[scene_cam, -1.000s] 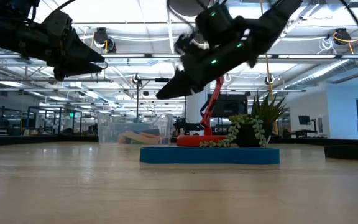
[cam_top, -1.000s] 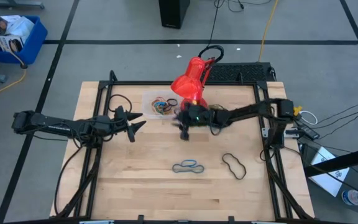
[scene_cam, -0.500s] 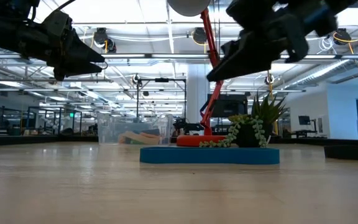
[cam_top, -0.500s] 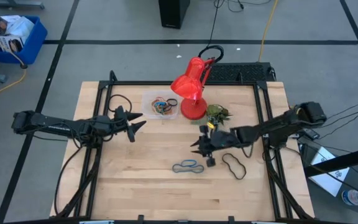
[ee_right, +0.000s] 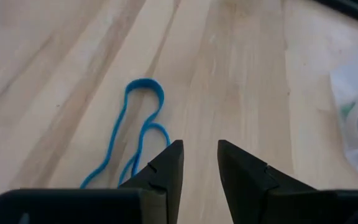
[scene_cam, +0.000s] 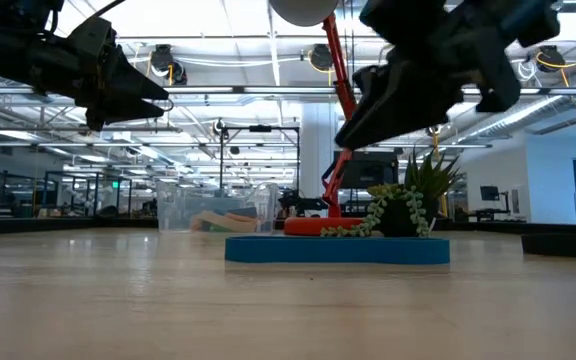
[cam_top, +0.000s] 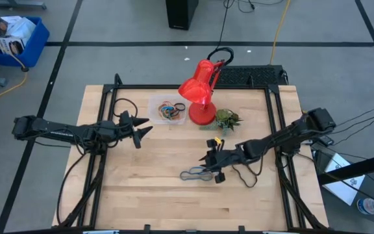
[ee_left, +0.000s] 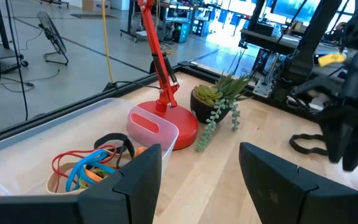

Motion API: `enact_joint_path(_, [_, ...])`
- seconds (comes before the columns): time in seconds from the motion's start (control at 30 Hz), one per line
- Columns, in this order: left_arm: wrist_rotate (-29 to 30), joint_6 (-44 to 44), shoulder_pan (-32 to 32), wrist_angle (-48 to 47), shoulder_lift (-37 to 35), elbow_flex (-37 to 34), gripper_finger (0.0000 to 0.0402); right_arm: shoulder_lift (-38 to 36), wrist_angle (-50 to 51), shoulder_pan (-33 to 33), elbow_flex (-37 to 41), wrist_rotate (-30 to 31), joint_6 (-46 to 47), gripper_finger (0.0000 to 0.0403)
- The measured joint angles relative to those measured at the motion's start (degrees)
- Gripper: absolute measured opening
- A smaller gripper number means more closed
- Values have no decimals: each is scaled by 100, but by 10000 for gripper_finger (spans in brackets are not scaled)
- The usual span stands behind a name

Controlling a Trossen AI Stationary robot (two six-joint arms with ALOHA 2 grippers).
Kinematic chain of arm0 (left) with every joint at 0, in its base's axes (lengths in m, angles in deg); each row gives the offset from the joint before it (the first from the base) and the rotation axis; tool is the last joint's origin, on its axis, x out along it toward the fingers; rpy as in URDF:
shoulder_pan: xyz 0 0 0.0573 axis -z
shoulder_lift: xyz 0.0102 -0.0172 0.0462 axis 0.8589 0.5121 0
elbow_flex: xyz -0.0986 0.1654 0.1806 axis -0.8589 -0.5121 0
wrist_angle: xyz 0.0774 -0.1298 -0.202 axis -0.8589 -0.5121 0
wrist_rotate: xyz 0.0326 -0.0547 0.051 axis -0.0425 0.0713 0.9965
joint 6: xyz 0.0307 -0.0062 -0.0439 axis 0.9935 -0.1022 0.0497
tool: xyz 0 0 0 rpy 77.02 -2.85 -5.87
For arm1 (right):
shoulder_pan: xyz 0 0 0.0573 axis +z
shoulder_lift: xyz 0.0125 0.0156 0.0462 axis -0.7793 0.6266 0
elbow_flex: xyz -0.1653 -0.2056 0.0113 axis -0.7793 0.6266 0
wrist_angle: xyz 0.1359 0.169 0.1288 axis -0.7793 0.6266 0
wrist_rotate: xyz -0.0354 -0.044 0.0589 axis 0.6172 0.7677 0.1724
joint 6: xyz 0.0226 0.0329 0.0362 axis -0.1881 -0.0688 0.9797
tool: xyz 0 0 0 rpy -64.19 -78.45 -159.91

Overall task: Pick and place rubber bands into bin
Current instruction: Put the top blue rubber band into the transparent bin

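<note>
Pale wood of the desk (cam_top: 148,195) carries everything in the high view: the right end effector (cam_top: 208,168) hangs over the blue-grey rubber band (cam_top: 195,173) near the desk's middle, a black rubber band (cam_top: 245,174) lies just beside its arm, and the bin (cam_top: 167,110) with several coloured bands sits next to the red lamp (cam_top: 199,91); the left end effector (cam_top: 143,130) waits apart, nearer the bin. From the low view both end effectors hang above the desk, and the clear bin (scene_cam: 218,210) stands far back. The left wrist view shows its fingers (ee_left: 135,186) spread wide, holding nothing, facing the bin (ee_left: 17,155) and a small plant (ee_left: 219,102). The right wrist view shows its fingers (ee_right: 166,165) parted (narrowly) and empty, above the blue-grey rubber band (ee_right: 129,134).
</note>
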Motion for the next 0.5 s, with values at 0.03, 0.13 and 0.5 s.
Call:
enact_joint_path(0.03, [0,0,2,0,2,0,223,87,-86,-23,0,-3,13,93])
enact_joint_path(0.13, [0,-3,0,-3,1,0,223,356,-181,-61,0,-7,26,93])
enact_joint_path(0.5, [-2,28,1,-8,0,0,223,1308,-574,-189,0,-630,320,89])
